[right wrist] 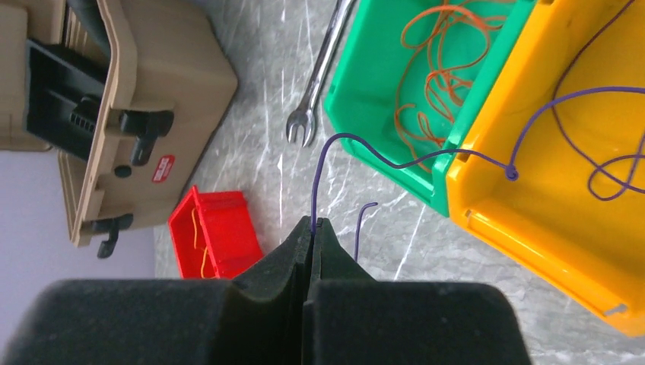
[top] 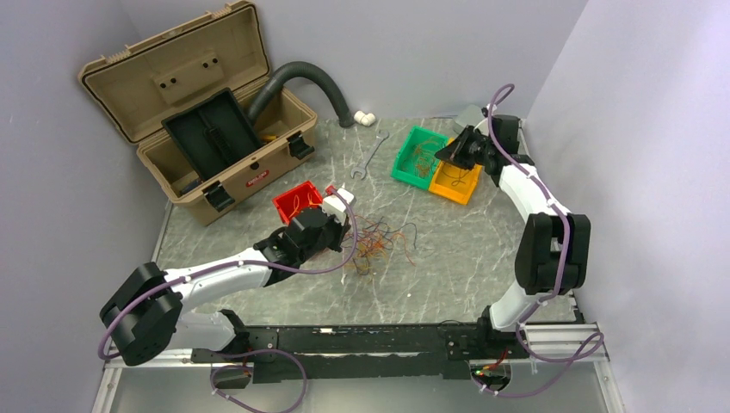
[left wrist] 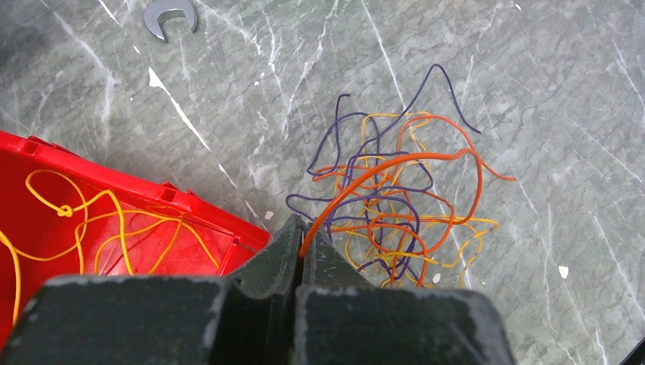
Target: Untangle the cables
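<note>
Sorting step. You are pinching an orange strand in the fully closed left gripper, at the edge of the cables tangled on the table. The right gripper, likewise closed, is holding a purple strand trailing into the yellow bin. The next move is probably letting the purple strand drop into the yellow bin.

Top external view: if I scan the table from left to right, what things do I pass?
Tan toolbox → red bin → tangle of cables → green bin → yellow bin.
</note>
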Robot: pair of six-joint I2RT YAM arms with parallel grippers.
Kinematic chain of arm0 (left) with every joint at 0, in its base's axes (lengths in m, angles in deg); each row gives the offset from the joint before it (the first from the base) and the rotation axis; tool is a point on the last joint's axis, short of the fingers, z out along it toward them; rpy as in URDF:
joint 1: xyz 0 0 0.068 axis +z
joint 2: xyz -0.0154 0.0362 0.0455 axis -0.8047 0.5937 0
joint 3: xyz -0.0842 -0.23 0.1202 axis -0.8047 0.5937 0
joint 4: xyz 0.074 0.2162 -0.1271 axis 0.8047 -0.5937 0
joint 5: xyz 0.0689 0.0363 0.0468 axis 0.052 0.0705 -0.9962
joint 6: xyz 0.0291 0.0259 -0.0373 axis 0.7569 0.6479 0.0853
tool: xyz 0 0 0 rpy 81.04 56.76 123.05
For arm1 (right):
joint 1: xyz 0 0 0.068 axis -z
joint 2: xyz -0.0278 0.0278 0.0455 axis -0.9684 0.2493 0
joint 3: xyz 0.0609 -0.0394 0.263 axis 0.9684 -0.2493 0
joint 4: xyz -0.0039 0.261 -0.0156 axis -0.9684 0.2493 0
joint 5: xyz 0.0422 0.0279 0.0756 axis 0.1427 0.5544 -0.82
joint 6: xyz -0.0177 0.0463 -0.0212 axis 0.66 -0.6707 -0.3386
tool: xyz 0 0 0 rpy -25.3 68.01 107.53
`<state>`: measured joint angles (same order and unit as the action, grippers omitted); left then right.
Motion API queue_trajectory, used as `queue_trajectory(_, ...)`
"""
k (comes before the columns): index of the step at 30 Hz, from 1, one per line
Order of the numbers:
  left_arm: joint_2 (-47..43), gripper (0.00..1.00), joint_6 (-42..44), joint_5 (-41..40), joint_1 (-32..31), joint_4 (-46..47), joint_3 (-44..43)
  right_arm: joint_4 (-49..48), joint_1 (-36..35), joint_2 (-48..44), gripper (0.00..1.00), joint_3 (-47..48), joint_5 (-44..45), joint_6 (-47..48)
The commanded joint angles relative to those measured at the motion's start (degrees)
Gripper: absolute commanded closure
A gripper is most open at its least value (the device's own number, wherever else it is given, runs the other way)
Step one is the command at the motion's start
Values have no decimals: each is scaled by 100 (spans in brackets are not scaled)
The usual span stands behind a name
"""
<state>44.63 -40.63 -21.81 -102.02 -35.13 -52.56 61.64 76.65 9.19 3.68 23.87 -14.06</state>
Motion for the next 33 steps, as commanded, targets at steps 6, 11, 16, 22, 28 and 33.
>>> queue_trajectory(6, -156, 100, -18, -1, -11, 191, 1, -122, 24, 160, 100, 186, -848, 270)
queue_trajectory(11, -177, 100, -6, -43, -17, 190, 26, -587, 427, 203, 100, -201, -975, 12)
queue_trajectory(16, -156, 100, -19, 5, -11, 182, 11, -714, 758, 567, 100, -164, -819, -153)
queue_trajectory(22, -178, 100, -9, -17, -20, 178, 24, -289, 798, 1054, 100, 190, 182, 38)
queue_trajectory(28, -192, 100, -10, -33, -22, 189, 29, 46, 563, 1192, 100, 445, 1733, 475)
queue_trajectory(33, -148, 100, -11, -23, -22, 169, 4, 275, 60, 1552, 100, 833, 2777, 834)
